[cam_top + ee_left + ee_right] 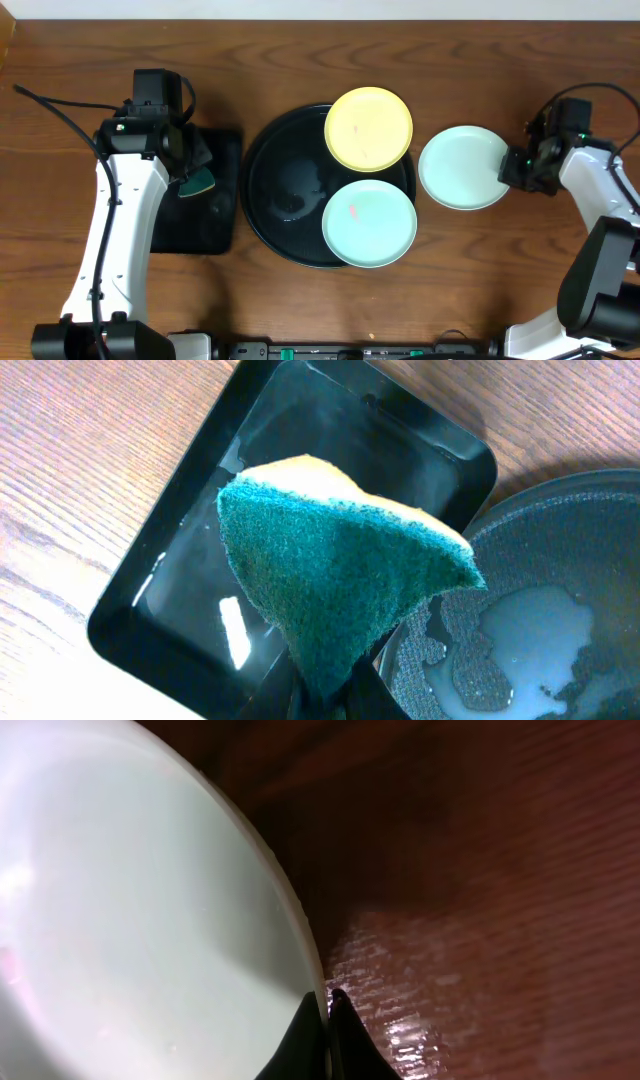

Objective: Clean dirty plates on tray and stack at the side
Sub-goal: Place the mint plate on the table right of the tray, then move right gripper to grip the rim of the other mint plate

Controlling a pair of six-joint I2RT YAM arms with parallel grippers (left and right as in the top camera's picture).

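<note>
Three plates, counted: one yellow plate (368, 128) on the far right rim of the round black tray (275, 185), one smeared mint plate (369, 222) on its near right edge, and one outer mint plate (464, 167) just right of the tray. The right hand (520, 168) pinches that outer plate's rim. One sponge (340, 570), clamped in the left hand (335, 695), hangs over one rectangular tray (160, 600) just left of the round tray. The table (300, 50) is brown wood grain, and the round tray's floor is wet.
</note>
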